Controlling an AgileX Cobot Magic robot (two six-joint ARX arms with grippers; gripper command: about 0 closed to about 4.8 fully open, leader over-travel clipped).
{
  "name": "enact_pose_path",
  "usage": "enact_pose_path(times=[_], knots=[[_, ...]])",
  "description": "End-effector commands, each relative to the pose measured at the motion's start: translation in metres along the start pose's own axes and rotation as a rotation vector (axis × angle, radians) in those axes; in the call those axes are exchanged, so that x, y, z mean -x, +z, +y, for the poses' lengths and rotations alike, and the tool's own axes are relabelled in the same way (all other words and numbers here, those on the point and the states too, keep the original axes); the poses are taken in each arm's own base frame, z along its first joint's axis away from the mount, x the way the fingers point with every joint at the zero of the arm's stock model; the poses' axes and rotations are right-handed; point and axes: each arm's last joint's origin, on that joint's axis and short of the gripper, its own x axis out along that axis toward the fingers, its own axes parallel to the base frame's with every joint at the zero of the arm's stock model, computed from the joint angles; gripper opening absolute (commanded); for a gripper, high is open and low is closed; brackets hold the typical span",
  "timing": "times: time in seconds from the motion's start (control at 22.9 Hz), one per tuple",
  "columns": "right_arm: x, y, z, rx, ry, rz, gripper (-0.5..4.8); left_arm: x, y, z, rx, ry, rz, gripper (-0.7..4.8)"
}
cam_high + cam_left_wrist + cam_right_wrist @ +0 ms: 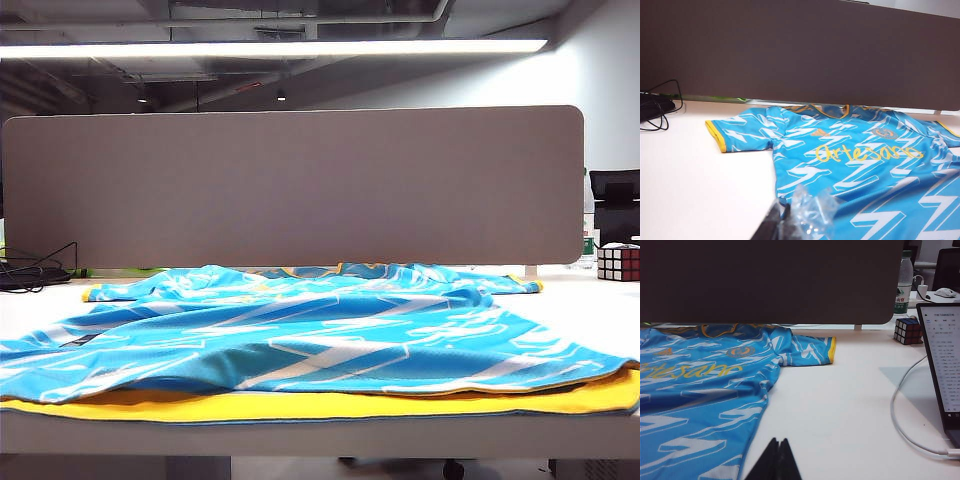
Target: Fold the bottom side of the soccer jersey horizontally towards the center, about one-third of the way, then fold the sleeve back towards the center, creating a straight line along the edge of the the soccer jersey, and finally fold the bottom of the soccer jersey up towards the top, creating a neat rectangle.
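Note:
The soccer jersey [300, 330] lies spread front-up on the white table [590, 300], sky-blue with white streaks, its yellow inner hem [300, 405] at the near edge. The left wrist view shows the jersey [855, 165] with yellow lettering [867, 152] and one sleeve [735, 132] laid flat. My left gripper [777, 220] hangs shut just off the jersey's edge, with crinkled clear film [810, 210] on a fingertip. My right gripper [779, 440] is shut over bare table beside the jersey [700, 390], whose other sleeve [810, 350] lies flat. Neither gripper appears in the exterior view.
A grey partition [290, 185] walls the table's far side. A Rubik's cube [618, 262] stands at the far right, near a bottle [903, 280]. An open laptop [942, 365] and white cable [900, 410] lie right of the jersey. Black cables [655, 107] sit far left.

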Motion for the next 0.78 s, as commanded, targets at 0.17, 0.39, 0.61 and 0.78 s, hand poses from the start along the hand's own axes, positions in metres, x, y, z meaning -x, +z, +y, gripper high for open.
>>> enact_pose_path(times=[0.17,0.39,0.61,0.78], knots=[[0.0,0.0003,0.0001,0.003,0.001,-0.012,0.0,0.0,0.0008,-0.0001,0.002,-0.004,-0.005,-0.05],[0.0,0.0002,0.0001,0.003,0.001,-0.011,0.0,0.0,0.0008,-0.0002,0.002,-0.005,-0.005,-0.05],[0.0,0.0013,0.0016,-0.174,0.055,-0.018,-0.01,0.0,0.0013,0.0005,0.241,0.018,-0.014,-0.05],[0.0001,0.0003,0.0047,-0.36,0.162,0.021,-0.02,0.0006,-0.0022,0.0012,0.408,0.05,0.042,-0.05]])
